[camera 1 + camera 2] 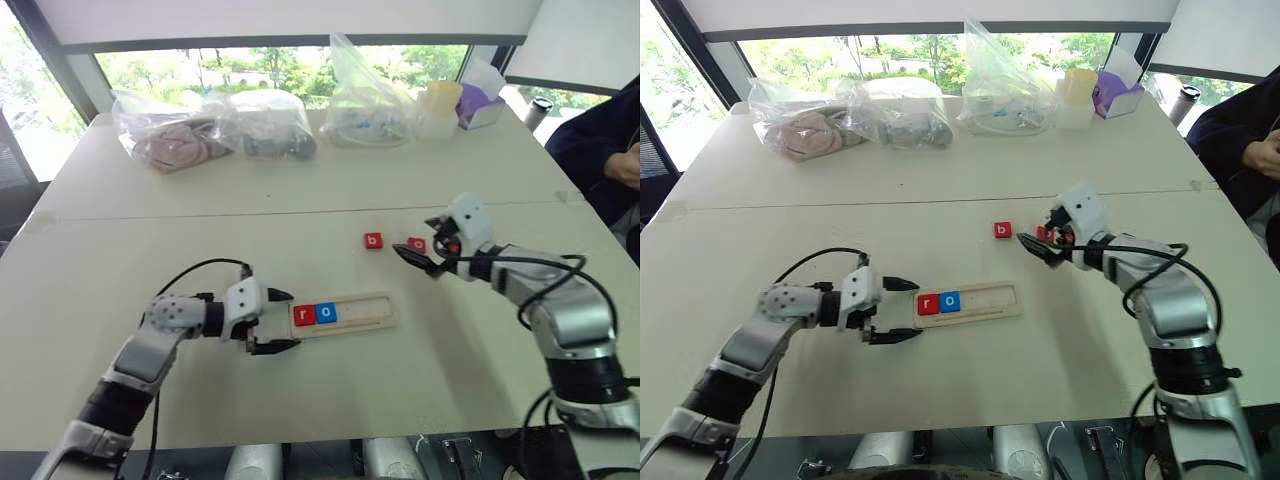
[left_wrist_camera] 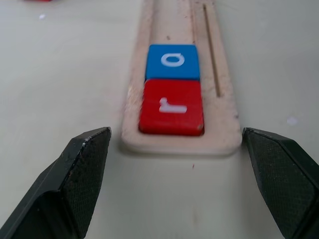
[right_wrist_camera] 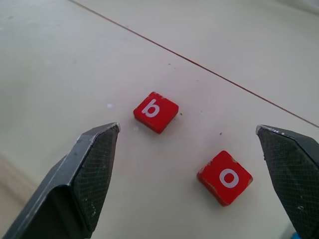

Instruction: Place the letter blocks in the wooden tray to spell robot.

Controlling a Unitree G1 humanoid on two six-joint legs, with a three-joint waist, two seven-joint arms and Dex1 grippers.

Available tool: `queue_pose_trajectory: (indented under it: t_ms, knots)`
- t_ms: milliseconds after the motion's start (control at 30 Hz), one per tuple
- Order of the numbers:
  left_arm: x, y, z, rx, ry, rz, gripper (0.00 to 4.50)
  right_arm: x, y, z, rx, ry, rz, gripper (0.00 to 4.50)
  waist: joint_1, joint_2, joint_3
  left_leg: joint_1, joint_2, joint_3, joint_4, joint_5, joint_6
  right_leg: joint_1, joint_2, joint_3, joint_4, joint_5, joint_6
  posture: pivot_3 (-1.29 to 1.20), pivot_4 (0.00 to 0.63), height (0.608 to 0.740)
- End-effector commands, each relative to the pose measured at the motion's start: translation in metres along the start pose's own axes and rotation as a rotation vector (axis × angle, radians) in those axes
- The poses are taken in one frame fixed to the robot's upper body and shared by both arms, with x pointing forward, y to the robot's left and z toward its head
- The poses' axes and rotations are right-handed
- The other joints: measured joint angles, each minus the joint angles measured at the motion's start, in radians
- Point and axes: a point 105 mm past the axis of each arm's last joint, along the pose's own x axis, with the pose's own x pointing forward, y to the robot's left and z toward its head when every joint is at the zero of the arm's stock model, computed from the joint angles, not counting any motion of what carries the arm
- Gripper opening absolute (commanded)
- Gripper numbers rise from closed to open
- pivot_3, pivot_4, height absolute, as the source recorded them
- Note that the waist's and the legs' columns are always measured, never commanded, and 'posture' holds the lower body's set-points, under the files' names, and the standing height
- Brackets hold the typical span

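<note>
Nearest on the pale table (image 1: 330,400) lies the wooden tray (image 1: 365,312), long side running left to right. Two letter blocks sit in its left end, touching each other: a red "r" (image 1: 304,315) at the very end and a blue "o" (image 1: 326,312) just right of it. The remainder of the tray, to the right, is bare wood.

Just left of the tray's left end is the left gripper (image 1: 276,320), its two black fingers spread wide with nothing between them; in the left wrist view the fingertips (image 2: 84,164) stand either side of the tray's end, apart from it.

Farther back and to the right, two more red blocks lie loose on the table, near each other but apart: a "b" (image 3: 155,111) and an "o" (image 3: 225,177). The right gripper (image 1: 425,255) hovers by them, jaws wide and empty. A sliver of blue shows at the edge of the right wrist view, possibly another block.

At the far edge are three clear plastic bags (image 1: 265,125).
</note>
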Motion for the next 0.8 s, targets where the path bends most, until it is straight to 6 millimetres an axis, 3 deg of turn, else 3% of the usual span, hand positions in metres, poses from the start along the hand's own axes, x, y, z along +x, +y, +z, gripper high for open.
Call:
queue_pose_trajectory:
  t_ms: [33,200,567,800]
  knots:
    - [-0.032,0.014,0.006,0.002,0.007,0.113,4.44,0.011,0.008,0.015,0.062,-0.027,-0.071,4.50,-0.002,0.000,0.000,0.000,0.001,0.000,0.000,0.000,0.000,-0.001,0.000,0.000,0.000,0.000,0.000,0.00,0.150,0.740]
    - [-0.053,0.016,0.010,-0.023,0.014,0.188,4.44,0.030,0.013,0.010,0.124,0.012,-0.161,4.50,0.006,0.000,0.000,-0.001,0.001,0.000,-0.002,0.000,0.000,-0.002,0.000,0.000,0.000,0.000,0.000,0.00,0.150,0.740]
    - [-0.056,0.008,0.021,-0.054,-0.022,0.246,4.44,0.052,0.018,-0.005,0.142,0.088,-0.237,4.50,-0.001,0.000,0.000,-0.001,-0.001,0.001,-0.002,0.000,0.000,-0.002,-0.002,0.001,-0.001,0.000,0.000,0.00,0.150,0.740]
    - [-0.062,0.003,0.026,-0.070,-0.039,0.284,4.44,0.069,0.034,-0.017,0.145,0.121,-0.207,4.50,-0.012,0.000,0.000,0.000,-0.001,0.001,-0.003,0.000,0.000,-0.002,-0.001,0.001,-0.001,0.000,0.000,0.00,0.150,0.740]
